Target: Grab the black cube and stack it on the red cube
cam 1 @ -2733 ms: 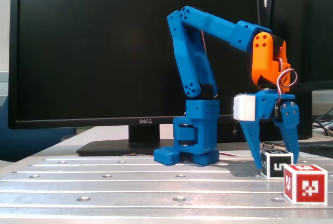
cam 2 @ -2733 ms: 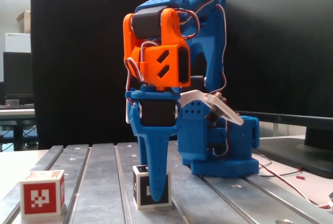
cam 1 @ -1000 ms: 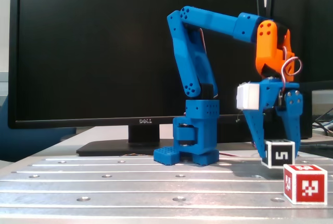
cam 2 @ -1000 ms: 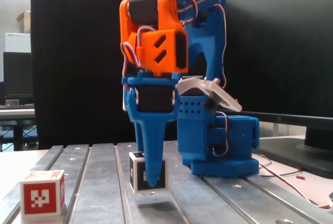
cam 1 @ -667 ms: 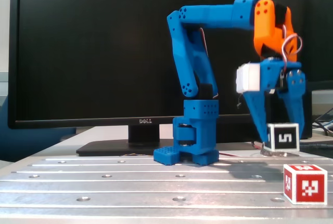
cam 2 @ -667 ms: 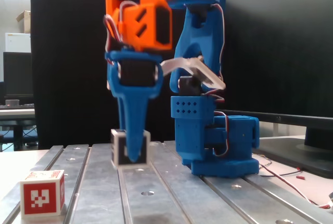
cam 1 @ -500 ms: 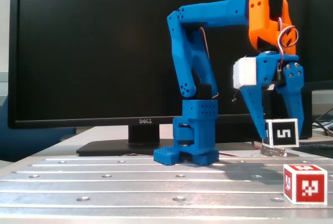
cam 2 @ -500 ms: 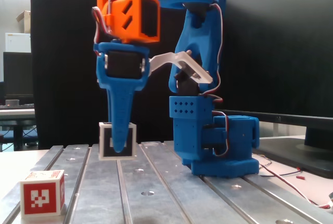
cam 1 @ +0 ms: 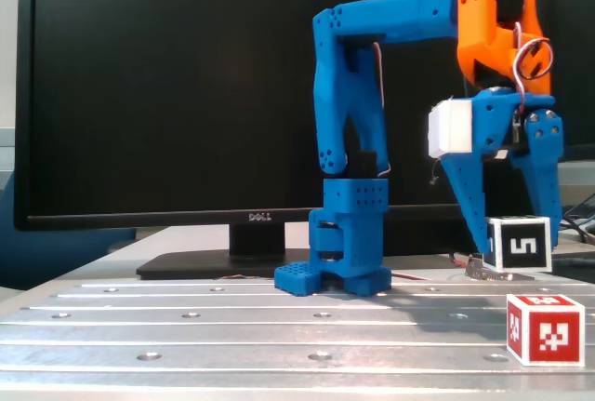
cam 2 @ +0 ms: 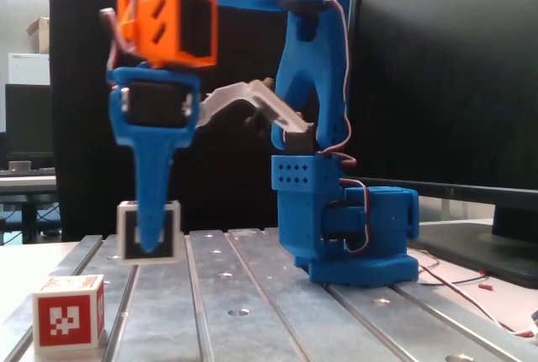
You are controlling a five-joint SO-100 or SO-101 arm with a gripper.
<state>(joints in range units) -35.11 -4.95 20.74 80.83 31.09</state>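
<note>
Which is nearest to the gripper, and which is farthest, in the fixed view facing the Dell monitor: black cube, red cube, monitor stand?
1. Black cube: held between the fingers of the gripper, off the table.
2. Red cube: on the table, just below and right.
3. Monitor stand: far left, behind the arm.

A ribbed metal table (cam 1: 186, 322) with round holes fills the frame's bottom; on it rest the red cube (cam 1: 545, 328) lower right, the arm's blue base (cam 1: 346, 257) centre, and a monitor stand (cam 1: 209, 261) behind
</note>
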